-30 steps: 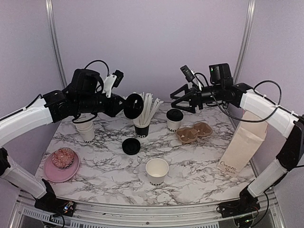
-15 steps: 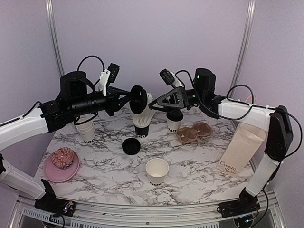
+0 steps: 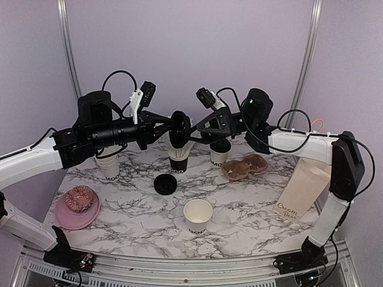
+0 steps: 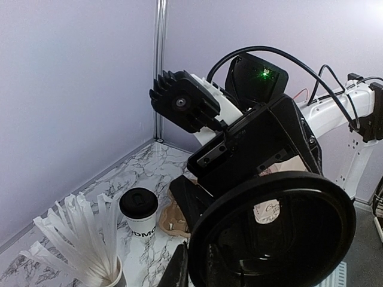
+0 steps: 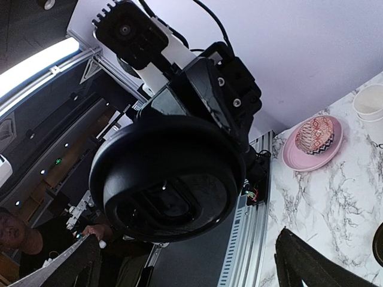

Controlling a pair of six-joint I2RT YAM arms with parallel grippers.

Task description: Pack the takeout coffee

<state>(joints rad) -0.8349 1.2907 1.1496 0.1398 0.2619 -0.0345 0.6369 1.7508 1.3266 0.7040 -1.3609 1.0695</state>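
Top external: the black cup holds white straws. My left pincer grips a black lid; my right pincer, jaws spread wide, has moved up to it.

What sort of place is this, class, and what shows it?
Likely a mock takeout-coffee counter: lidded paper cup, black cup of straws and cardboard cup carrier on a marble-look table, plain walls around.

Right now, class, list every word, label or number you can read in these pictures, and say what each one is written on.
"Cream": handwritten on the paper bag; the line under it is too blurred to read.
"MOO": black print on the open cup in front and on the left cup.
"MO": on the lidded cup, neighbouring letters unclear.
Straw cup print: too small to read.
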